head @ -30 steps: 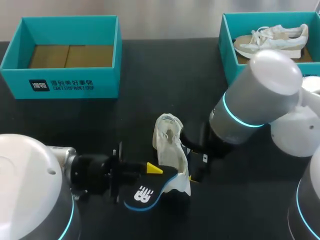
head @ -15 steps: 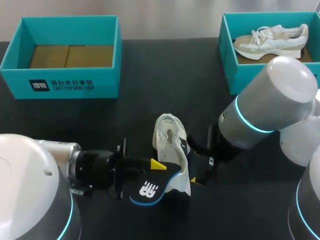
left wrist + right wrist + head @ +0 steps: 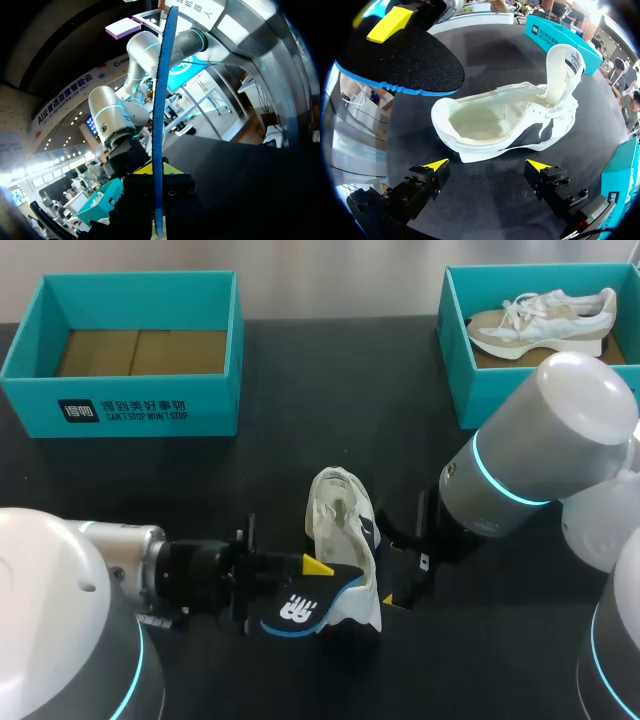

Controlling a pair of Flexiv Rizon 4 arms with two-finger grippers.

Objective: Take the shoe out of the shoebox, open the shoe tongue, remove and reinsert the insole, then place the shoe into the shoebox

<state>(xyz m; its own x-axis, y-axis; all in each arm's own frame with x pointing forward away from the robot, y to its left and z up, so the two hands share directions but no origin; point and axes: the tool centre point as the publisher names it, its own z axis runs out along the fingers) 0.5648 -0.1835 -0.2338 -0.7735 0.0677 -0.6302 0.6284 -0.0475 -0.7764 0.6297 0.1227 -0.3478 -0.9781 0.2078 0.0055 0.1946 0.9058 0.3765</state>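
- Left end effector (image 3: 312, 570) is clamped on the insole (image 3: 300, 612) near one end. In its wrist view the insole (image 3: 161, 100) stands edge-on between the fingers.
- Insole hangs just left of the shoe (image 3: 340, 525), near its heel opening. Judged: insole is out and the hold suits sliding it back in.
- Right end effector (image 3: 392, 575) has its fingers spread wide and grips nothing. It sits low, just right of the shoe. From its wrist, the shoe (image 3: 505, 120) lies ahead of both tips and clear of them. Judged: placed to brace the shoe during reinsertion.
- Shoe lies mid tabletop (image 3: 300, 390), tongue folded back, cavity open toward the insole (image 3: 395, 60).
- Left shoebox (image 3: 150, 405), far left, holds no shoe.
- Right shoebox (image 3: 455, 330), far right, holds a second shoe (image 3: 545, 320).
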